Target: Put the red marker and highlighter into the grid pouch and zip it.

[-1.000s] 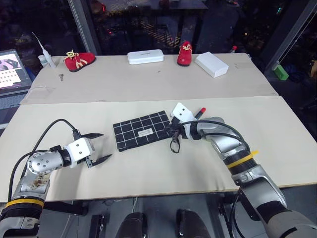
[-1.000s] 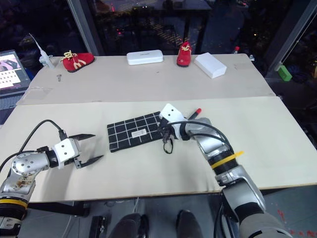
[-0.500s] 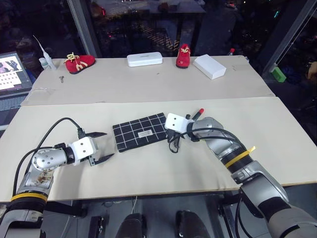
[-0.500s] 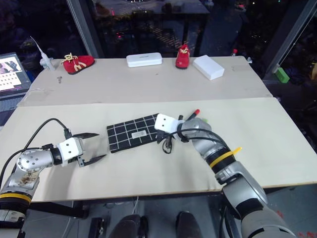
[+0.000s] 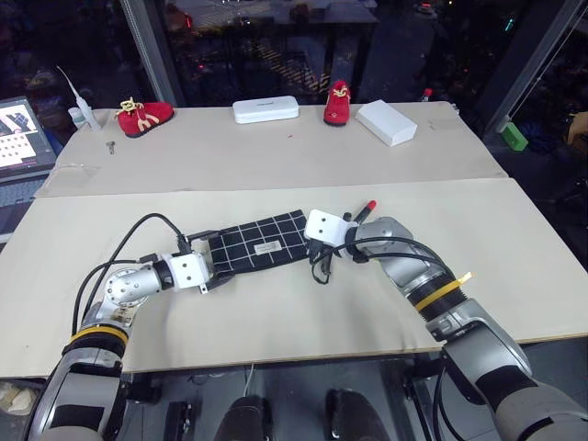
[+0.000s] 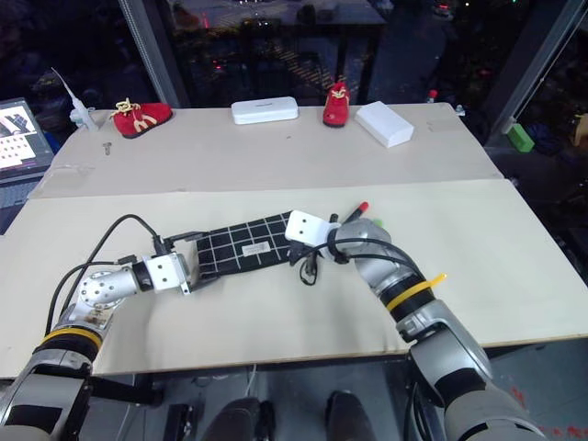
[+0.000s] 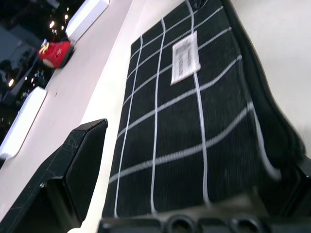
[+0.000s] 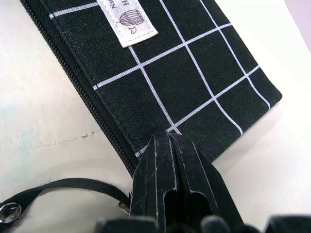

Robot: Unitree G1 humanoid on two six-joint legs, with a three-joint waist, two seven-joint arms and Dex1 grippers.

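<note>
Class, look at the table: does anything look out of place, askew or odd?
The two red baby shoes are split up: one lies on its side at the far left, the other stands beside the white case. The grid pouch lies askew to the table edge.

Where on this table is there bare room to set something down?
Bare patches: the near strip in front of the grid pouch, the far-right stretch past the red marker, and the middle band before the white case. It is crowded where the left claw and right claw meet the pouch.
</note>
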